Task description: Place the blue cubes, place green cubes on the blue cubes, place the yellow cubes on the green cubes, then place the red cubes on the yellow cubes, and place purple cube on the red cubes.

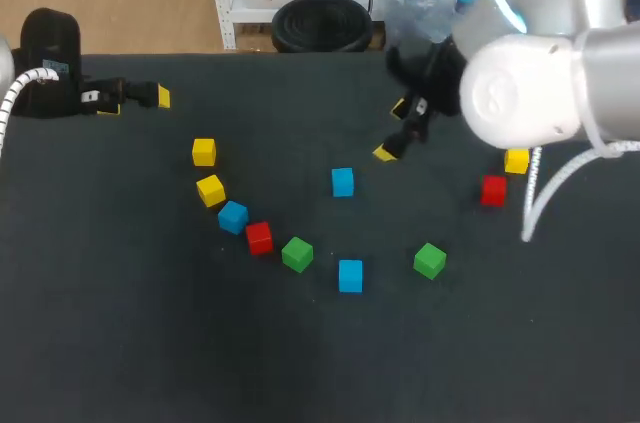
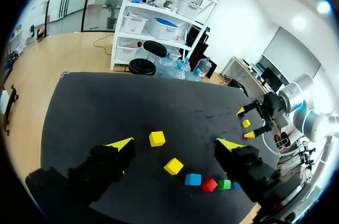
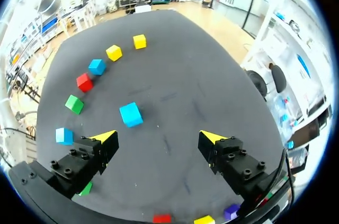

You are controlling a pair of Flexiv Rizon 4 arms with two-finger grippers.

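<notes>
- Head view: both sets of jaws are open and empty. The left jaws sit at the far left of the table (image 1: 120, 343), well apart from the cubes. The right jaws hang just beyond the lone blue cube (image 1: 343, 181), moving and not lined up with it. Nothing is stacked yet.
- Left wrist view: the left jaws gape toward a yellow cube (image 2: 157, 138). That colour belongs to the third layer, so this arm looks parked.
- Right wrist view: the right jaws are spread, with the lone blue cube (image 3: 131, 114) ahead between them, untouched. The purple cube (image 3: 231, 212) lies near the table's edge and is needed last.
</notes>
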